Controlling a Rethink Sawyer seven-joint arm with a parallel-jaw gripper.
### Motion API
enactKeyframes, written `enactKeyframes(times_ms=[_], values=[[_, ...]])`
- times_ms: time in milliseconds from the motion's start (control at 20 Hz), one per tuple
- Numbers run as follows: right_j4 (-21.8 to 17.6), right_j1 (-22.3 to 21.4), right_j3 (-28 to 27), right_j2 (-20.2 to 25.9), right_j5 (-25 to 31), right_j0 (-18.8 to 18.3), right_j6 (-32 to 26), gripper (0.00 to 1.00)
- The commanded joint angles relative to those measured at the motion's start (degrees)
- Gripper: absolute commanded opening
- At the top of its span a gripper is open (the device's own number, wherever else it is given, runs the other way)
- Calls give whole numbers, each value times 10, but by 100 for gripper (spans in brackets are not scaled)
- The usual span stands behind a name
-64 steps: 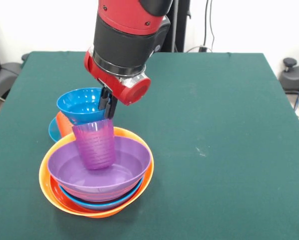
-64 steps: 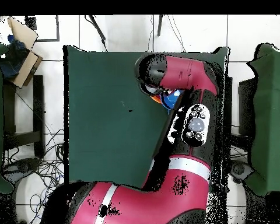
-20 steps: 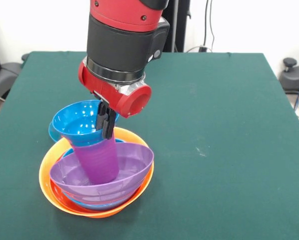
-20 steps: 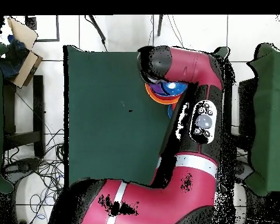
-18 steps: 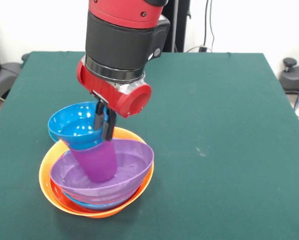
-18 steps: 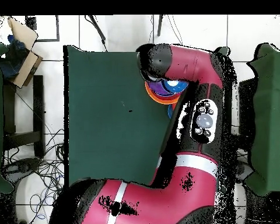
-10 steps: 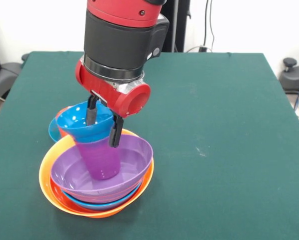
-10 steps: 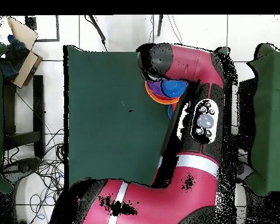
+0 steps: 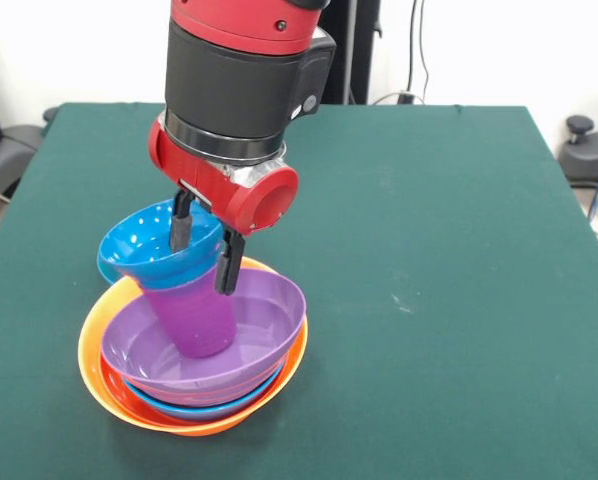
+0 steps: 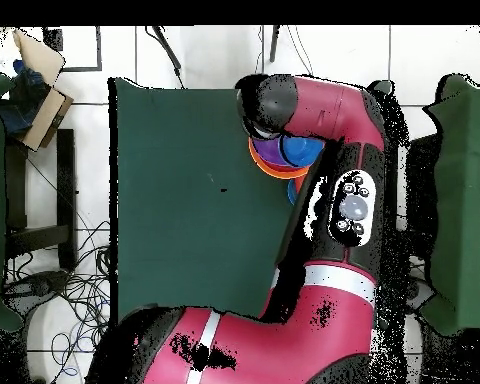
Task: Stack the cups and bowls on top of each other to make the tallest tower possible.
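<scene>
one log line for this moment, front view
end effector: open, astride blue bowl rim | blue bowl: tilted on purple cup | cup: in purple bowl | base: orange bowl

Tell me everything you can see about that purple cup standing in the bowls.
The purple cup is a small, glossy, see-through plastic tumbler, narrowing toward its base. It stands inside the purple bowl, leaning to the picture's left rather than upright. A small blue bowl sits on its mouth, hiding the rim. The gripper hangs just above, its dark fingers spread open on either side of that blue bowl's rim. The overhead view hides the cup under the blue bowl.
</scene>
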Motion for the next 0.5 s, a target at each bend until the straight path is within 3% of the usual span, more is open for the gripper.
enactKeyframes(times_ms=[50, 500], values=[[-9, 21, 6, 66, 37, -6, -62, 100], [7, 23, 7, 82, 29, -12, -57, 100]])
